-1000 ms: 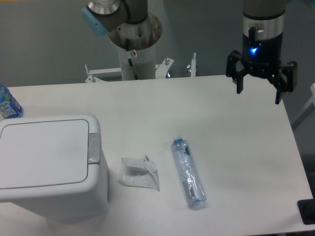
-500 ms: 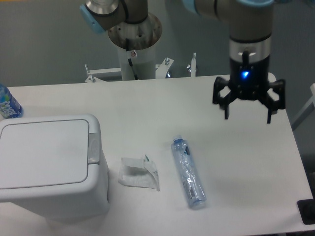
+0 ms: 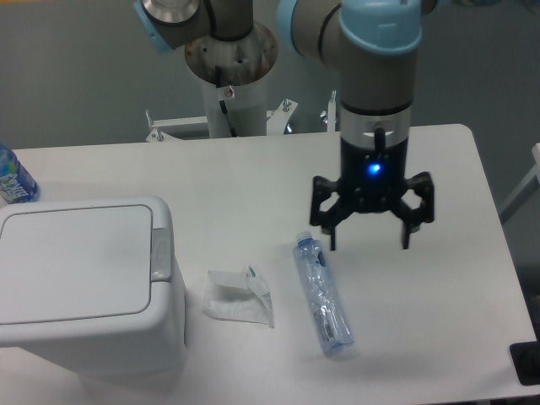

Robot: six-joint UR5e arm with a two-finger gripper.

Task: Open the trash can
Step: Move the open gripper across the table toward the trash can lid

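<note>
One trash can (image 3: 80, 278) (lid shut) sits well left of end effector (image 3: 369, 240).

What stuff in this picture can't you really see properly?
- Inside of the trash can: hidden by its shut lid.
- The can's left side: cut off by the left picture edge.
- Blue-labelled bottle at the left: mostly cut off by the left edge.
- Print on the crumpled wrapper: too small to read.
- Dark object at the lower right: cut off by the edge, can't tell what it is.
</note>
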